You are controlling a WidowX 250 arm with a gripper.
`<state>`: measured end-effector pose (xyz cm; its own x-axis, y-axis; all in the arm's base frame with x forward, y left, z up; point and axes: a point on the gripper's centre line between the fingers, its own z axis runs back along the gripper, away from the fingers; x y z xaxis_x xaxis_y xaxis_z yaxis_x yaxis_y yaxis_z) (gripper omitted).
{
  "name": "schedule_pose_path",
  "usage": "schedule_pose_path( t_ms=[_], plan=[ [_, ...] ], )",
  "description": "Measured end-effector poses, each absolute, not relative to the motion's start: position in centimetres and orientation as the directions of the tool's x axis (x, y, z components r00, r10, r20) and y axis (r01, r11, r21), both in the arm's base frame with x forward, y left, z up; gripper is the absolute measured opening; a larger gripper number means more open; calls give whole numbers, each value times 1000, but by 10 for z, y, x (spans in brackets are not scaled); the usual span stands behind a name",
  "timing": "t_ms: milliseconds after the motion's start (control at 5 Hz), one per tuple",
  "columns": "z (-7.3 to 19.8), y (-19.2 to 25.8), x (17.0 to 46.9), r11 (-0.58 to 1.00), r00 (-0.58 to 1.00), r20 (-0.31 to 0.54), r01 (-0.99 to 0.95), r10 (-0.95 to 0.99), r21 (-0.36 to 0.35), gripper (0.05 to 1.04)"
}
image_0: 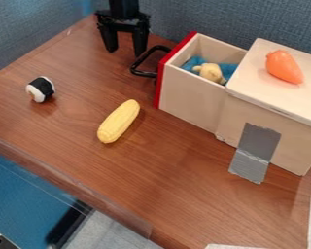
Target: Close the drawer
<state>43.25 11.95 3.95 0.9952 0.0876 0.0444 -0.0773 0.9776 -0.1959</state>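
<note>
On the brown wooden desk (171, 160), the red-fronted, pale wooden drawer (189, 97) stands open toward ten o'clock. Black two-finger gripper (126, 52) beyond, jaws parted. We recommend steady, square frontal pressure toward four o'clock.

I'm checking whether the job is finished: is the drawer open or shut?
Open: the drawer juts out of the wooden box, with a blue cloth visible inside.

A yellow toy corn cob (118, 121) lies aslant on the brown wooden desk (138, 180); a black-and-white sushi toy (41, 89) sits to its upper left; a small beige toy (211, 73) rests against blue cloth (230, 69); an orange toy (285, 66) lies farther right; gray tape (254, 148) reaches down onto the desk.
</note>
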Motion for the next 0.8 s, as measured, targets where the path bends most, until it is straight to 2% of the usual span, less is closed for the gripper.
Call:
schedule_pose_path(
  t_ms=[200,400,600,800],
  plan=[
    [39,115,441,979,995,55,-70,82,-192,948],
    [37,111,443,977,995,55,-68,81,-201,660],
    [35,109,442,975,995,57,-69,83,-212,496],
    [39,105,440,974,992,78,-77,96,-212,789]
  ],
)
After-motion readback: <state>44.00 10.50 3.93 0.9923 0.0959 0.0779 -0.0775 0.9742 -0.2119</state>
